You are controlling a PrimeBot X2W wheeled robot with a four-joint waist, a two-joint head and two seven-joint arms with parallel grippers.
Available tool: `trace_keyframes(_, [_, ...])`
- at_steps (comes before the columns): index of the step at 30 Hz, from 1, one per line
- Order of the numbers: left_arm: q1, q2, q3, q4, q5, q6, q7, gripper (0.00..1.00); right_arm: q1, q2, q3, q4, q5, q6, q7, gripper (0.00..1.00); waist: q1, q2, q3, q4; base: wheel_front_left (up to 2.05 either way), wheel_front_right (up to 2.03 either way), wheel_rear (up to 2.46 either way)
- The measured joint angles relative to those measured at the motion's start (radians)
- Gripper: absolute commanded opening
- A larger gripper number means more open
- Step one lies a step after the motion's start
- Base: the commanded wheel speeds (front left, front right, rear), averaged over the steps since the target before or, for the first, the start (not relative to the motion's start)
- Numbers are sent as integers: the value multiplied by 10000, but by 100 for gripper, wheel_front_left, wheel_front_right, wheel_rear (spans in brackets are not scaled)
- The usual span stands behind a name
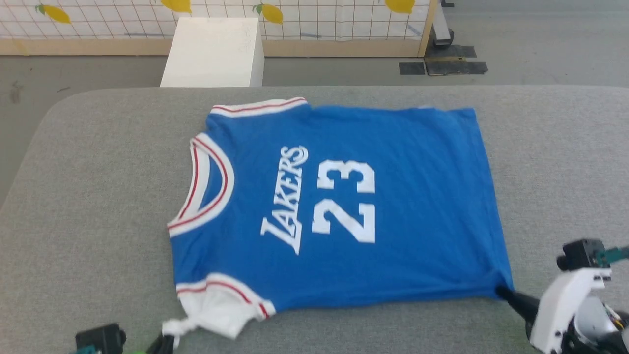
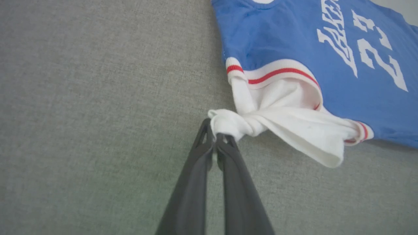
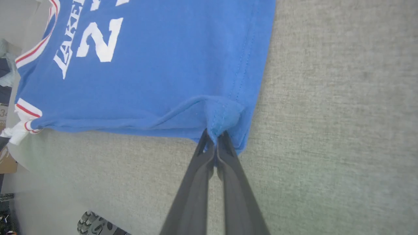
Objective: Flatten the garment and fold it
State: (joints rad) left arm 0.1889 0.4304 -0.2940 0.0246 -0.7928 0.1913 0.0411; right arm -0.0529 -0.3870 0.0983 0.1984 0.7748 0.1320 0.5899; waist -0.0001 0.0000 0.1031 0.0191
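Garment: the blue jersey T-shirt (image 1: 417, 196) lies face up and mostly flat in the middle of the grey padded table (image 1: 88, 196). In the head view its collar (image 1: 209, 187) points to 9 o'clock and its hem to 3 o'clock.
Writing: white letters "LAKERS" (image 1: 287, 199) and, next to them on the 3 o'clock side, the number "23" (image 1: 344, 201). Both read from 6 o'clock toward 12 o'clock in the head view.
Trim: red-and-white stripes go around the collar and along both sleeve openings.
Left gripper: the left gripper (image 2: 215, 138) is at about 7 o'clock of the shirt. Its two fingers are pressed together on the bunched tip of the near white sleeve (image 2: 294, 127), which is stretched out from the blue body.
Right gripper: the right gripper (image 3: 215, 138) is at about 4 o'clock of the shirt. Its fingers are pressed together on the near hem corner (image 3: 225, 112), and the cloth makes a small pucker there.
Background: a white box (image 1: 216, 51) stands on the floor at 11 o'clock. Behind it is a white grid screen (image 1: 314, 19) with yellow lemon prints in a wooden frame.
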Motion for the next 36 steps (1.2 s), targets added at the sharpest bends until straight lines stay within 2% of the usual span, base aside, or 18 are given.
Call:
trace_keyframes(8, [1328, 332, 144, -1379, -694, 685, 1267, 0, 1256, 207, -966, -1095, -284, 0, 1609, 0, 0, 0, -78, 24, 0, 0, 0])
trace_keyframes(11, [1497, 391, 232, -1720, -702, 872, 1327, 0, 1414, 403, -1221, -1494, -527, 0, 1950, 0, 0, 0, -47, -10, 0, 0, 0])
trace_keyframes(15, [1443, 512, 360, -2065, -629, 899, 1110, 0, 1389, 673, -1430, -1996, -855, 0, 2059, 0, 0, 0, 56, -50, 0, 0, 0])
trace_keyframes(19, [1112, 779, 382, -2222, -374, 800, 1041, 0, 1127, 779, -1490, -2339, -1060, 0, 2157, 0, 0, 0, 194, -50, 0, 0, 0])
trace_keyframes(24, [-202, 1081, 282, -2186, 65, 491, 1101, 0, 255, 773, -1498, -2539, -1298, 0, 2245, 0, 0, 0, 465, -35, 0, 0, 0])
trace_keyframes(36, [-3532, 1317, -173, -639, 585, -650, 1427, 0, -1982, 769, -1026, -1814, -2054, 0, 2999, 0, 2, 0, 1528, -93, 0, 0, 0])
